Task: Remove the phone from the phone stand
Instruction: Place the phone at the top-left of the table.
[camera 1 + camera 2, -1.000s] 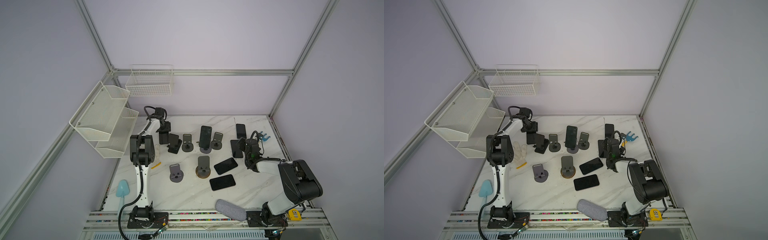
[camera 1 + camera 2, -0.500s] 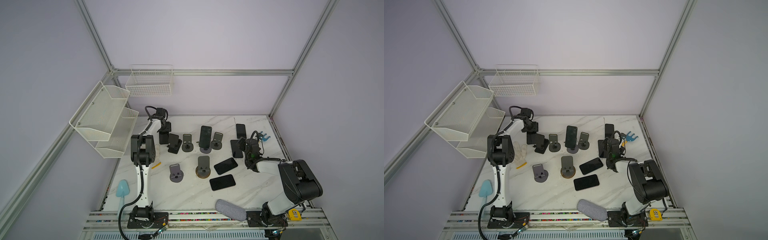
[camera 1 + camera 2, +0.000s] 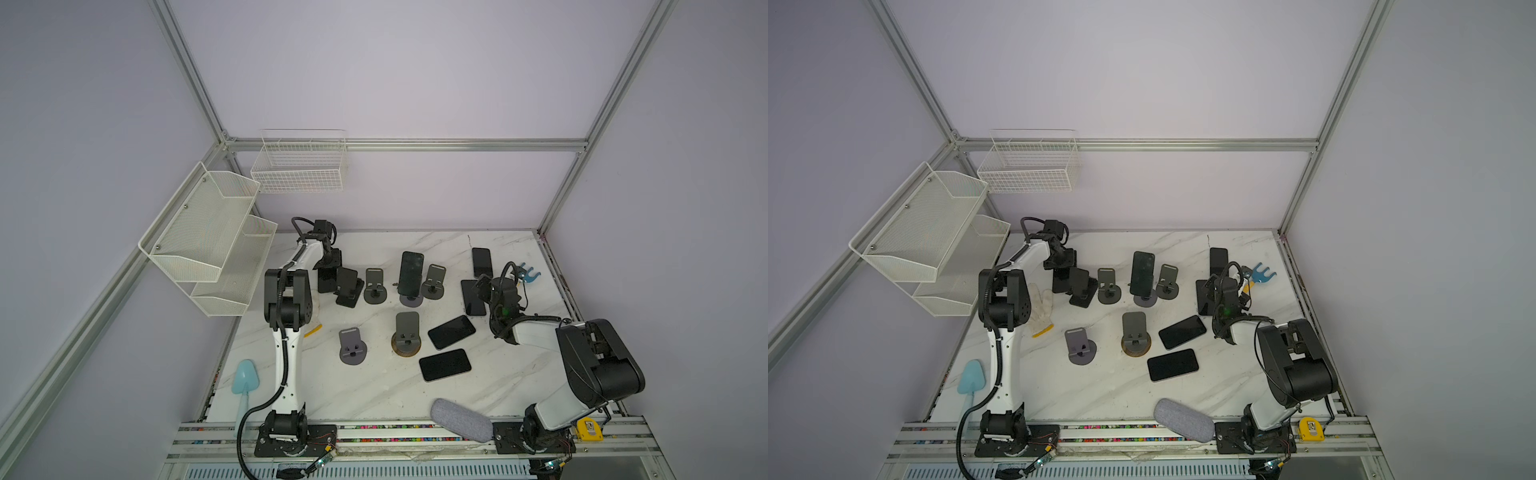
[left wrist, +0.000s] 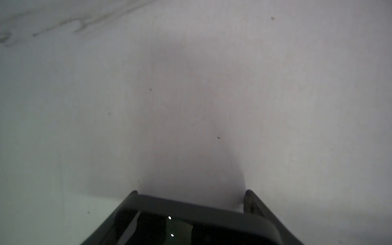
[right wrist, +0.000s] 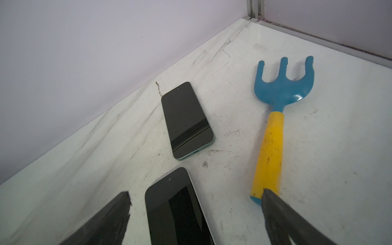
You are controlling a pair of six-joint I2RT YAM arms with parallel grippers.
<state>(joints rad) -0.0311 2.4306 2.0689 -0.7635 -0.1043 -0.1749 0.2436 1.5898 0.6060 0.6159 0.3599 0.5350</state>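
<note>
My left gripper [image 3: 330, 259] [image 4: 192, 197] is at the far left of the marble table and is shut on a black phone [image 3: 327, 280] [image 4: 191, 224], which it grips by its two long sides. The phone is held nearly flat just left of an empty black phone stand [image 3: 348, 286] [image 3: 1081, 286] and apart from it. A second dark phone [image 3: 411, 268] leans on a grey round-based stand [image 3: 409, 300] in the middle of the back row. My right gripper [image 3: 484, 286] [image 5: 195, 194] stands open low over a flat phone [image 5: 176, 212] at the right.
Several empty grey stands [image 3: 352, 347] and flat phones [image 3: 444, 364] are spread over the table. A blue and yellow rake [image 5: 275, 118] lies beside my right fingers. A white glove [image 3: 1040, 307], a grey case [image 3: 461, 419] and wire baskets [image 3: 208, 237] line the left and front.
</note>
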